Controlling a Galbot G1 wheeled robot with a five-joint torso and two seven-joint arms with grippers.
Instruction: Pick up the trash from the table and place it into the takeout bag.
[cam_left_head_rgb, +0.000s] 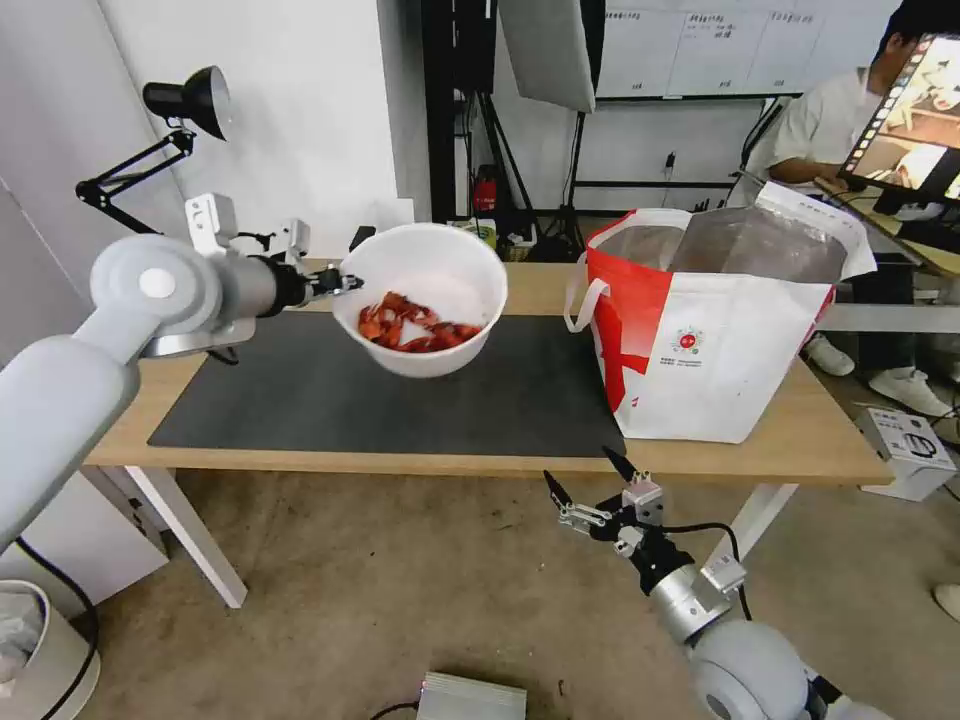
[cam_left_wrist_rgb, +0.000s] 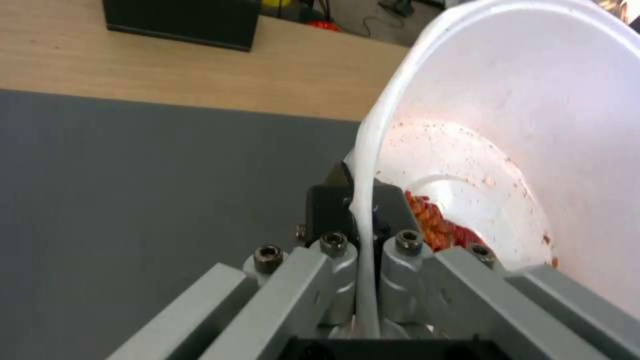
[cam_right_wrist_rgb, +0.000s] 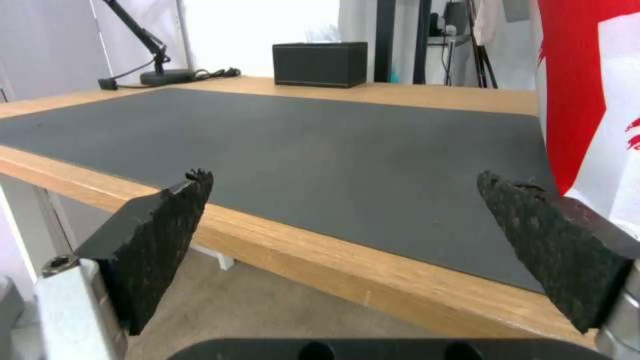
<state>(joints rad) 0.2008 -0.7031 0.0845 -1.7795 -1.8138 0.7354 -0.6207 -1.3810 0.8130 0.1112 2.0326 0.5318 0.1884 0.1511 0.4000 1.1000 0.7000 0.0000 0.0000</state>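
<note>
Right claw (cam_left_head_rgb: 590, 482): wide apart, holding nothing, low before the surface's (cam_left_head_rgb: 820, 440) near edge.
Mat (cam_left_head_rgb: 420, 400): dark grey, bare.
Left claw (cam_left_head_rgb: 345, 284): pinched on the rim of the white bowl (cam_left_head_rgb: 425, 295), which hangs tilted above the mat with red scraps inside.
Takeout bag (cam_left_head_rgb: 715, 340): upright, mouth agape, on the right.
Black box (cam_right_wrist_rgb: 320, 64): far edge.
</note>
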